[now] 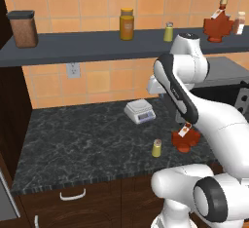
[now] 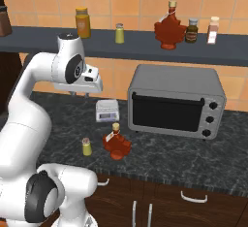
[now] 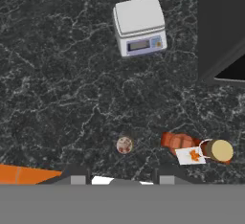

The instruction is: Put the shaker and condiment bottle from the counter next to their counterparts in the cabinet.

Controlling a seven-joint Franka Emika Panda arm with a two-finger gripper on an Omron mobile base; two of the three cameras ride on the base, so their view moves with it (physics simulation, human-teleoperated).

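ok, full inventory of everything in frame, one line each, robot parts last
Tiny yellow-green capped shaker: 2; one on the counter, its match on the shelf.
Dark red maple-leaf glass bottle: 2; one on the counter, its match on the shelf.
Dark grey wall shelf: 1, across the orange tiles.
Amber jar, yellow lid: 1, shelf.
Brown canister, dark lid: 1, shelf's left end.
Small dark jar: 1, shelf.
Pale bottle, reddish contents: 1, shelf.
White kitchen scale: 1, counter.
Grey toaster oven: 1, counter.
Black marbled counter: 1.
Gripper: 1, above the counter, holding nothing.
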